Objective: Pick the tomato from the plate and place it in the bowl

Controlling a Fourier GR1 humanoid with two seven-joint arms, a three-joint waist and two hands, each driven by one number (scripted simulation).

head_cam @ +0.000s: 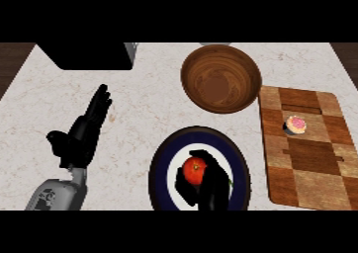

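**Grabbing the tomato off the plate, bowl run comes next**

Sitting at the controls and my right robot hand is down on the plate, fingers and thumb curled round the tomato. It looks clamped on, though I can't tell if the tomato has left the plate; from this steep angle it reads as resting on the white middle. Coming in from the near edge makes sense, since that keeps the forearm clear of the dark rim.

The bowl sits just past the plate's far rim, slightly right, wide mouth up and nothing inside that I can see. So I'd guess the carry is short: lift, go forward, let go.

Room-wise, the right side is tighter. A wooden cutting board lies just beside the plate, with a small pink-frosted cupcake on it, so I'd avoid swinging wide that way. A black box sits at the far left of the surface, well apart from my path.

My left robot hand rests flat-fingered and spread on the left, holding nothing.
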